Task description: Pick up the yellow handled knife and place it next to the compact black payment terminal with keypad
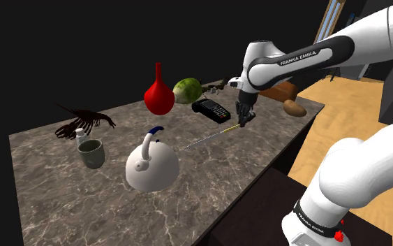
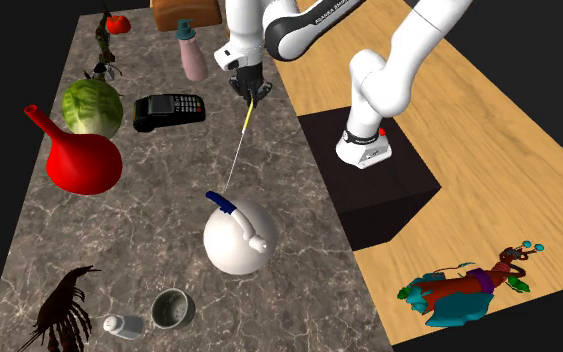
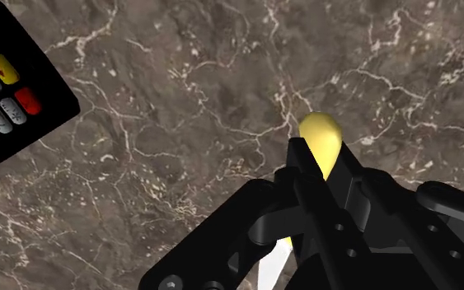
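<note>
The pincer (image 3: 321, 167) is drawn in narrow, clasping the yellow handle of the knife (image 3: 321, 136), whose thin blade points toward the white kettle (image 1: 151, 168). The black payment terminal (image 1: 211, 109) lies near the pincer on the marbled surface (image 1: 62, 203). Farther off stand a grey mug (image 1: 91, 154) and a red vase (image 1: 159, 96); I cannot tell what is in them.

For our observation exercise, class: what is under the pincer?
The knife, clasped by its yellow handle in the pincer, above the marbled counter. The pincer covers the handle's middle, and whether the knife touches the counter is hidden.
</note>
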Controlling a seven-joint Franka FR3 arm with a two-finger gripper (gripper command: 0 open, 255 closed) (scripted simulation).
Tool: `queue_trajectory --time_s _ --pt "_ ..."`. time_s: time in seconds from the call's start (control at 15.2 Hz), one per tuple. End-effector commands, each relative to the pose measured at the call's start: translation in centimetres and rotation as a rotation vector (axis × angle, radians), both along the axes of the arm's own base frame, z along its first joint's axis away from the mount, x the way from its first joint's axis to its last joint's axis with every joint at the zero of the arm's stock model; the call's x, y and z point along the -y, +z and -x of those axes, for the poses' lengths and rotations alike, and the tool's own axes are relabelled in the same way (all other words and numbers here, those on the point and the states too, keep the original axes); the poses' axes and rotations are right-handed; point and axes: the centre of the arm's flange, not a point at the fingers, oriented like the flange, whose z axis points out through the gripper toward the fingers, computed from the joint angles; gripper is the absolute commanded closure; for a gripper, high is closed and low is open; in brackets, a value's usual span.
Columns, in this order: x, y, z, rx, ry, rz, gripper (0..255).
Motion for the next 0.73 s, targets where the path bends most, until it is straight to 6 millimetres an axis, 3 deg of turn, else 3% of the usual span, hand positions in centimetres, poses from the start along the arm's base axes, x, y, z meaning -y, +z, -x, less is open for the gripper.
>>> queue_trajectory --time_s 0.0,0.66 --pt "0.0 -1.0 0.1 0.0 0.0 0.0 255" --pt "0.0 -6.3 0.1 0.0 0.0 0.0 255"
